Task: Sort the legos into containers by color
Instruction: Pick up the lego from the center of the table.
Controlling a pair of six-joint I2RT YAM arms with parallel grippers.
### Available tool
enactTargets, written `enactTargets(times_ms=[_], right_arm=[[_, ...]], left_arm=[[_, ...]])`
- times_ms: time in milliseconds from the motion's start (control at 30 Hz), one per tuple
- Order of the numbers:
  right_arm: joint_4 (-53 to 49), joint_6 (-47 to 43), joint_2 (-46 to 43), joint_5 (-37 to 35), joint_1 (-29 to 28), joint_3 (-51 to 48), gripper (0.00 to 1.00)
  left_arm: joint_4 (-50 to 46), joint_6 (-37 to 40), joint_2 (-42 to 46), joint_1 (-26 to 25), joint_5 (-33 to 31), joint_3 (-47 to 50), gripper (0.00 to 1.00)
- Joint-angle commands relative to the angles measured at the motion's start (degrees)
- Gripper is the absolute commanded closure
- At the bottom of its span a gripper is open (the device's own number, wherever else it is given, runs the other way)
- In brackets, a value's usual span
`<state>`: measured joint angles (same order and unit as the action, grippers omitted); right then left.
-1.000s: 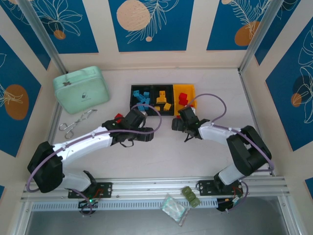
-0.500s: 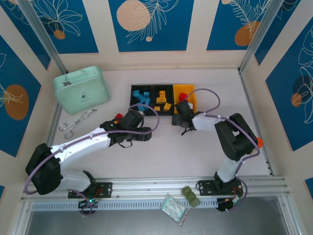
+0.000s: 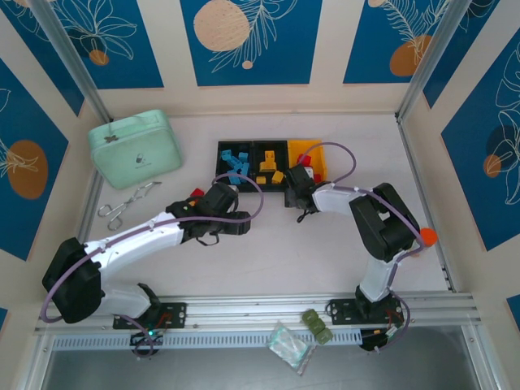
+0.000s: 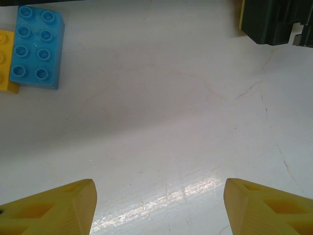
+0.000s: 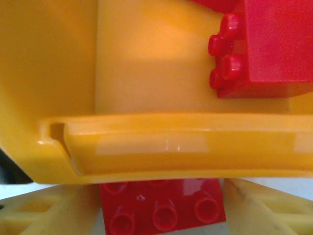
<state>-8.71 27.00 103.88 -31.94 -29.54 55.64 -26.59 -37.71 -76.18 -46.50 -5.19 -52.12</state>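
Observation:
Three joined containers stand at the back: two black ones [image 3: 253,148] holding blue and yellow legos, and an orange-yellow one [image 3: 318,147] with red legos [image 5: 274,49]. My right gripper [image 3: 298,182] [image 5: 161,208] is against that container's near wall [image 5: 186,147], closing on a red lego [image 5: 161,210] between its fingers. My left gripper [image 3: 230,195] [image 4: 159,188] hangs open over bare table. A blue lego [image 4: 38,48] lies ahead of it to the left, beside a yellow one [image 4: 6,63]. A red lego [image 3: 196,193] lies by the left arm.
A mint-green case [image 3: 135,148] sits at the back left, with metal tongs [image 3: 122,207] in front of it. An olive lump [image 3: 317,325] and a clear bag [image 3: 288,345] lie at the near rail. An orange cap [image 3: 427,236] shows by the right arm.
My right gripper has moved slightly forward to the orange-yellow container's near wall and narrowed its jaws around the red lego. The left arm has barely moved.

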Motion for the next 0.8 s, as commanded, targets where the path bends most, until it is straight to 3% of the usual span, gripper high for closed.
enactTargets(times_ms=[0,233,600,767], right_arm=[[6.0,-0.9,4.7,2.2,-0.3,1.0,0.38],[5.2,-0.9,2.1,0.3,-2.5,-1.1,0.63],[-2.3,4.0,-15.2,0.5,-5.4,-10.0,0.65],[-9.2,4.8,-23.8,3.0,-2.4,-9.1,0.65]], left_arm=[[-1.0,-0.9,0.2,0.7,-0.2,0.5,0.31],[-0.5,-1.1,0.0,0.8,0.0,1.0,0.31],[3.1,-1.2,-1.8,0.8,3.0,1.1,0.31],[4.9,-1.6,-2.3,0.8,4.8,1.3,0.31]])
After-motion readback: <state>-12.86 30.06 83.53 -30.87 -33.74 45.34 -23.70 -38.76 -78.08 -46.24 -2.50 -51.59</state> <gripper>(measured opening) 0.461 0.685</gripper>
